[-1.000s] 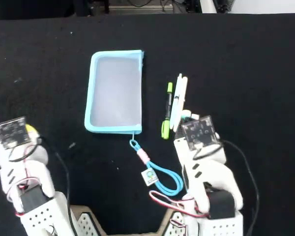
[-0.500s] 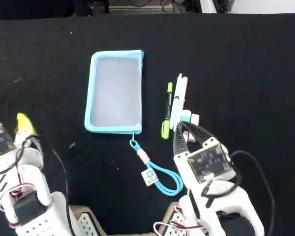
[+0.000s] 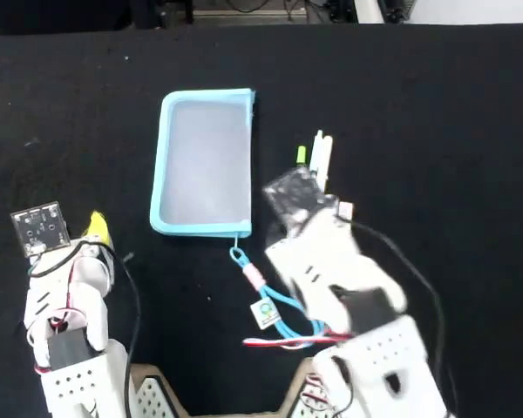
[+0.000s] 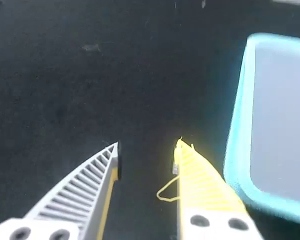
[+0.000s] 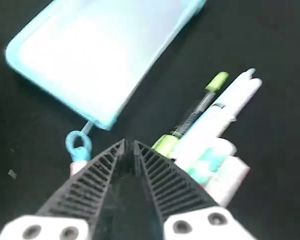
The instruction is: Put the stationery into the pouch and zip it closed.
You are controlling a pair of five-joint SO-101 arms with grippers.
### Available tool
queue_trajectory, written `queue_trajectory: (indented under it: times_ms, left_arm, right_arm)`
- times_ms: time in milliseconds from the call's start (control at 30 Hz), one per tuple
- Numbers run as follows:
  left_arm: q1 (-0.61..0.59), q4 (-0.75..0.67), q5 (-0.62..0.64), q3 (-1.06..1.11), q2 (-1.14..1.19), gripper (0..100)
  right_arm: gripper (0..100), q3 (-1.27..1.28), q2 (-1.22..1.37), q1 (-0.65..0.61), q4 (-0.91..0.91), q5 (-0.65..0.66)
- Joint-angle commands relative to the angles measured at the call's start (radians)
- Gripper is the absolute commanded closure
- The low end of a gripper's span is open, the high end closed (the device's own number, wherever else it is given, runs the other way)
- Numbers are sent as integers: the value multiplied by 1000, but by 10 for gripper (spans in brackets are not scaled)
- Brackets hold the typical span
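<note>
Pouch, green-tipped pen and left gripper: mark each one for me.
pouch [image 3: 205, 157], high view, middle of its clear face.
green-tipped pen [image 5: 191, 112], right wrist view, on its dark barrel.
left gripper [image 4: 147, 145], left wrist view, midway between its open fingertips.

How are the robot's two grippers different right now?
The left gripper is open; the right gripper is shut. The left has a yellow and a pale finger; the right's are black. Left is near the pouch, right near the pens. Both hold nothing.
</note>
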Motion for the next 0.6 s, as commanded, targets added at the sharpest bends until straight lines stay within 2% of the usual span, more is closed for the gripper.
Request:
queue_trajectory:
  times_ms: [0, 100, 233, 400, 567]
  left_arm:
    - [8, 15, 8, -8, -3, 817]
    - [13, 17, 9, -8, -3, 816]
    - [13, 18, 58, -15, -3, 816]
    - [13, 71, 58, -39, -3, 816]
    - [42, 72, 57, -39, -3, 816]
  right_arm:
    - [898, 25, 110, -75, -101, -69]
    - [841, 47, 162, -80, -106, -135]
    - [839, 50, 173, -124, -107, -198]
    - [839, 102, 180, -221, -135, -204]
    - [837, 163, 182, -230, -206, -201]
